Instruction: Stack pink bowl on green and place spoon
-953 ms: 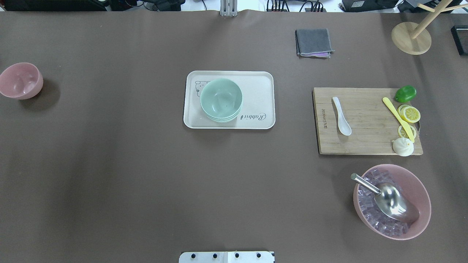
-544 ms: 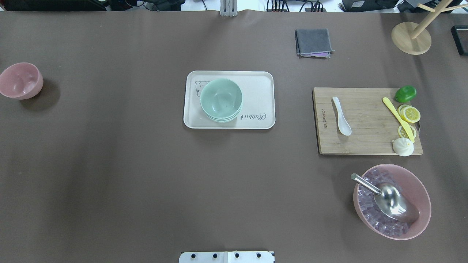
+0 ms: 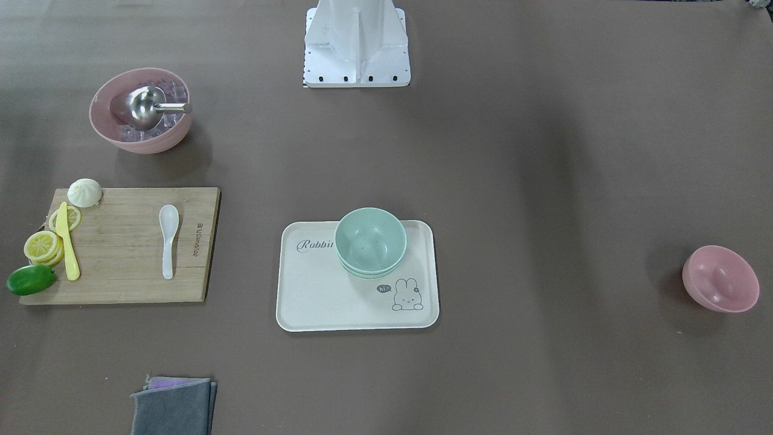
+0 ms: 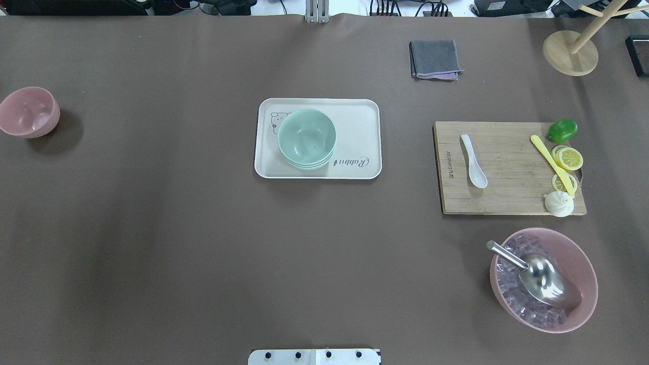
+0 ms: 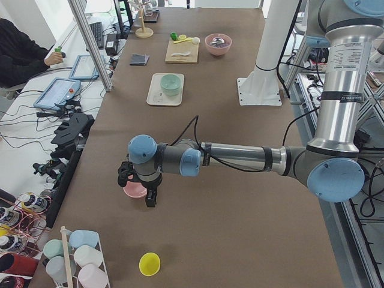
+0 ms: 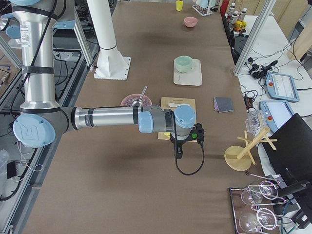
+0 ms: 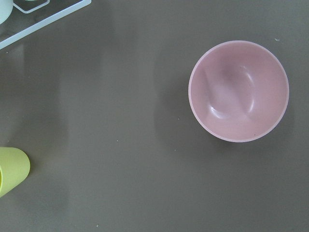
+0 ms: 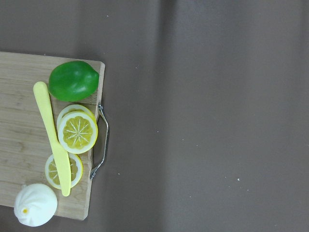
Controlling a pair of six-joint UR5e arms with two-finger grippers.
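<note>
The small pink bowl (image 4: 28, 111) stands upright on the table at the far left; it also shows in the left wrist view (image 7: 239, 91). Stacked green bowls (image 4: 307, 138) sit on a cream tray (image 4: 365, 111) at the centre. A white spoon (image 4: 473, 161) lies on a wooden cutting board (image 4: 507, 197) at the right. My left gripper (image 5: 135, 185) hangs over the pink bowl (image 5: 134, 192). My right gripper (image 6: 179, 147) hangs just past the board's outer end. Both show only in side views, so I cannot tell if they are open or shut.
On the board lie a lime (image 4: 562, 130), lemon slices (image 4: 568, 158), a yellow knife (image 4: 551, 163) and a white bun (image 4: 559, 204). A large pink bowl (image 4: 583, 263) of ice cubes holds a metal scoop. A grey cloth (image 4: 435, 59), a wooden stand (image 4: 570, 52) and a yellow cup (image 7: 9, 169) are nearby.
</note>
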